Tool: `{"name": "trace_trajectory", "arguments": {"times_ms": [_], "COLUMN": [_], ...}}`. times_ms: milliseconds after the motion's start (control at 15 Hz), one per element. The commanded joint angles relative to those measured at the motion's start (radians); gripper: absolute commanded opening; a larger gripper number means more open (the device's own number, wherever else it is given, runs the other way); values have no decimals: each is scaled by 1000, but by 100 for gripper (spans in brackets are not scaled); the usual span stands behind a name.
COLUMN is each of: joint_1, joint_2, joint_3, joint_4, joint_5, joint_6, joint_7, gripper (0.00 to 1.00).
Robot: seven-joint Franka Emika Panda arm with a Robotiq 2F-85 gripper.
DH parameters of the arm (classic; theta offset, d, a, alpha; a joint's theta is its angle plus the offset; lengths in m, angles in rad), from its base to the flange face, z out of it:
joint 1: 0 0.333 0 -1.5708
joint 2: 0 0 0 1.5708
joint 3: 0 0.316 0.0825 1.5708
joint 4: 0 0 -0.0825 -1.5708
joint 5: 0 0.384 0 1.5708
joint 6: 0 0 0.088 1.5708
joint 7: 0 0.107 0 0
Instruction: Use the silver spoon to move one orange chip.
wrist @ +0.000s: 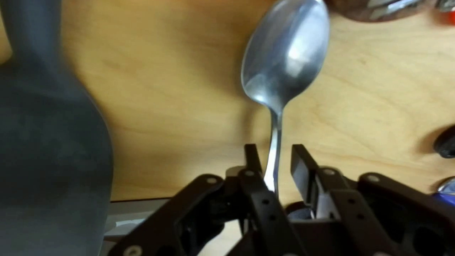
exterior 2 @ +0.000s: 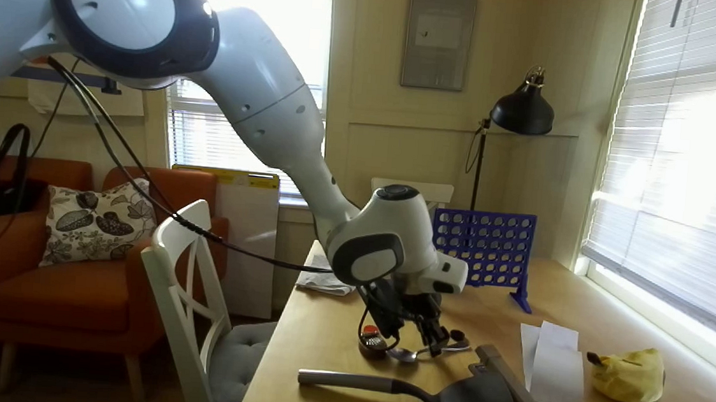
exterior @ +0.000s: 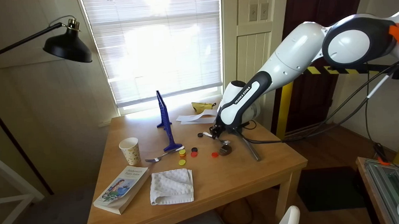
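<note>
The silver spoon lies on the table in the wrist view, bowl away from me. Its bowl also shows in both exterior views. My gripper is open, with one finger on each side of the spoon's handle; a gap shows between handle and right finger. It points down at the table in both exterior views. Red-orange chips lie on the table, and one shows behind the brown jar. An orange edge shows under a yellow chip.
A round brown jar stands close to the spoon's bowl. A black spatula lies beside the spoon. Black chips, a fork, a blue game rack, a cup, a book and a cloth are on the table.
</note>
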Motion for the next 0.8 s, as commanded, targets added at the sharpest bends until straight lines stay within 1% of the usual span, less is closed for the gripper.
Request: {"name": "trace_trajectory", "arguments": {"times_ms": [0,67,133,200,267,333,400,667,733], "joint_1": [54,94,149,181,223,227,243,203,189], "joint_2": [-29,-62,-109,-154,-207,-257,-298,-409,-416], "joint_3": [-56,-100,-160,-196,-236,-229,-238,-186,-179], "joint_4": [12,-4,-26,-42,-68,-86,-93,-32,12], "joint_5": [-32,-37,-43,-55,-72,-83,-105,-105,-92], "joint_6": [-5,-23,-80,-156,-257,-334,-421,-788,-877], "joint_7": [71,114,176,216,277,298,332,394,406], "gripper": [62,69,77,83,91,97,99,100,100]}}
